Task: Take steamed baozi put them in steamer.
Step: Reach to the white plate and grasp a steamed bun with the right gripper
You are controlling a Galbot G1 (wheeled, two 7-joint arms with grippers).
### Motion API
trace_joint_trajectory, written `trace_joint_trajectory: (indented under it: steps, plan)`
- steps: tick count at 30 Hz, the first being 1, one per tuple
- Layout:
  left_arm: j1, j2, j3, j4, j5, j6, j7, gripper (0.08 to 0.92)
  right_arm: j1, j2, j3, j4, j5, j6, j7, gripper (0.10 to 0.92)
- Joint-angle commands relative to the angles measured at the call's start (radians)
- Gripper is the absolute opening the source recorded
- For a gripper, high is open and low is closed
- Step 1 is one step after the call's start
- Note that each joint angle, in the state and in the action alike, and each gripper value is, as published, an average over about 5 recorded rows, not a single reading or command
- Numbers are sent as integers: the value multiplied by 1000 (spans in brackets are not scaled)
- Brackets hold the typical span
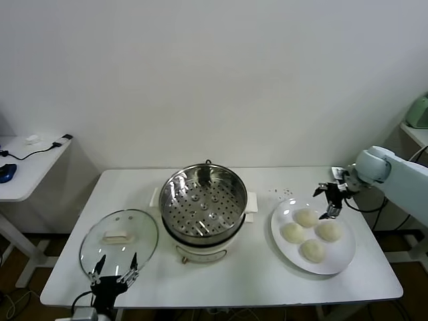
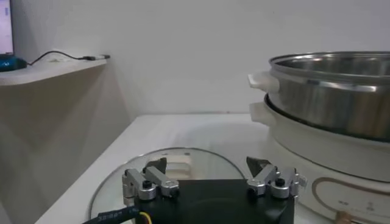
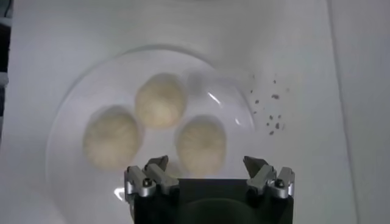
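cream-white baozi (image 1: 311,233) wait on the right-hand plate (image 1: 342,261) beneath the open-jawed right gripper (image 1: 331,198), poised to grasp; the left gripper (image 1: 115,271) idles open.

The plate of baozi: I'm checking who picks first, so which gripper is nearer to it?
Right. The right gripper hovers open over the plate at its far edge, above the baozi. The left gripper sits open by the glass lid, across the steamer.
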Motion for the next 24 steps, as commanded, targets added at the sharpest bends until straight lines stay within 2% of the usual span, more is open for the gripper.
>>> trace_joint_trajectory:
  steps: [1, 16, 24]
  plan:
    - [5, -2, -1, 2, -2, -4, 0, 823, 16, 152, -95, -158, 28, -63, -9, 823]
    - [26, -24, 3, 1, 5, -12, -1, 823, -86, 247, -3, -315, -75, -6, -24, 823]
    - [34, -20, 1, 2, 5, -16, -4, 823, -102, 242, 13, -306, -86, -7, -19, 816]
